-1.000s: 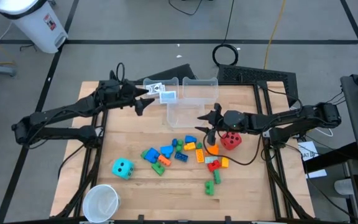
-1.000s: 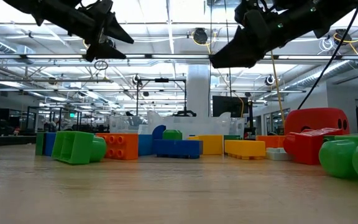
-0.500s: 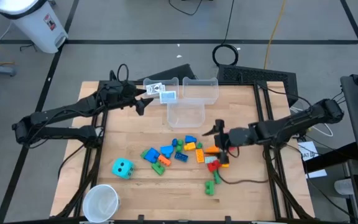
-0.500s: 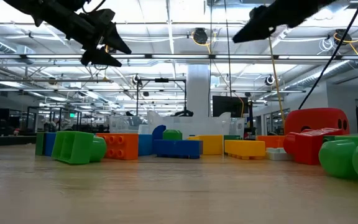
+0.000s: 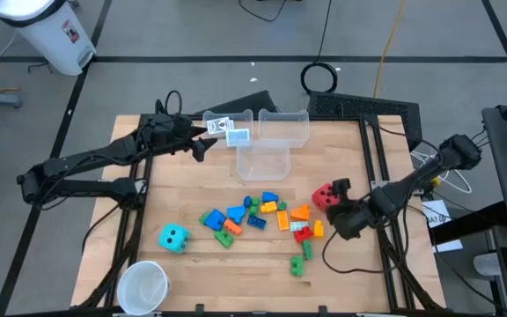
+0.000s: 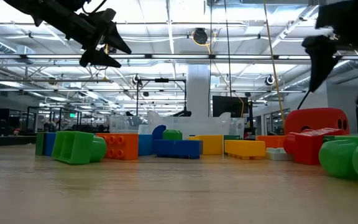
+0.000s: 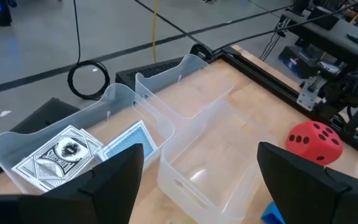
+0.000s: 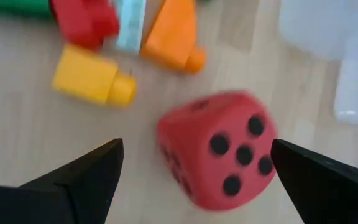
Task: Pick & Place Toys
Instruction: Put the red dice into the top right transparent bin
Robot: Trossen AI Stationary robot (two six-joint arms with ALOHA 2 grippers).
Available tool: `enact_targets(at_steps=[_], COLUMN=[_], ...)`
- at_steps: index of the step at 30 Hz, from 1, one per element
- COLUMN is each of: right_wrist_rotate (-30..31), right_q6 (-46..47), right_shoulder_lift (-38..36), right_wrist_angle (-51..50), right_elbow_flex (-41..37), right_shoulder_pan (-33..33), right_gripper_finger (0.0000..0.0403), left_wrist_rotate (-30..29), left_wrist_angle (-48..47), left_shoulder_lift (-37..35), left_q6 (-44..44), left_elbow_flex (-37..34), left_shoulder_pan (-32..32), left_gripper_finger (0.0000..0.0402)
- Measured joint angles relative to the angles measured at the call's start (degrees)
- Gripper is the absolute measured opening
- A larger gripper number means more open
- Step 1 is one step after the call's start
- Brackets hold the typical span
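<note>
The toy blocks [image 5: 262,216] lie in a loose pile mid-table, with the cyan die [image 5: 173,236] to their left. The red die [image 5: 324,195] rests on the wood at the pile's right end. My right gripper [image 5: 339,195] is open just right of it; in the right wrist view the two fingers stand either side of the red die [image 8: 219,152], apart from it. My left gripper [image 5: 202,141] is open and empty, raised beside the clear bin that holds white picture cards [image 7: 73,152].
Three clear bins [image 5: 267,141] stand at the table's far middle. The white cup [image 5: 143,286] stands at the near left corner. A yellow block [image 8: 92,81] and an orange block [image 8: 173,37] lie to the near left of the red die. Bare wood lies along the near edge.
My right gripper has drawn back from above the pile toward the table's right and near edges and has come down low beside the red die, its arm swinging round to point toward the near left. The left arm has kept still.
</note>
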Motion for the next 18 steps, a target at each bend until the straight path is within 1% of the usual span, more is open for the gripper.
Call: enact_targets(at_steps=[2, 6, 8, 10, 12, 15, 18], right_wrist_rotate=[1.39, 6.35, 7.55, 7.79, 6.46, 4.01, 3.64], right_q6=[-0.47, -3.54, -4.77, -4.37, -3.91, -2.57, -1.34], right_shoulder_lift=[0.33, 1.33, 2.23, 2.80, 3.85, 4.87, 6.13], right_wrist_angle=[0.82, 5.03, 7.38, 10.00, 10.31, 10.10, 9.70], right_elbow_flex=[-2.01, -6.52, -6.88, -7.00, -7.17, -7.08, -6.92], right_shoulder_pan=[0.54, 0.00, -1.03, -1.94, -3.08, -4.99, -6.29], right_gripper_finger=[0.0378, 0.0378, 0.0377, 0.0376, 0.0371, 0.0345, 0.0301], left_wrist_rotate=[-0.02, -0.26, -0.44, -0.46, -0.46, -0.40, -0.37], left_wrist_angle=[0.00, 0.01, 0.08, 0.15, -0.02, -0.01, 0.01], left_shoulder_lift=[0.00, -0.02, 0.00, -0.02, -0.02, -0.02, -0.02], left_q6=[-0.52, -0.98, -1.13, -1.16, -1.28, -1.30, -1.28], left_elbow_flex=[0.00, 0.00, 0.00, 0.00, 0.00, 0.00, 0.00], left_shoulder_pan=[0.00, 0.00, 0.00, 0.00, 0.00, 0.00, 0.00], left_gripper_finger=[0.0321, 0.0321, 0.0321, 0.0321, 0.0321, 0.0321, 0.0321])
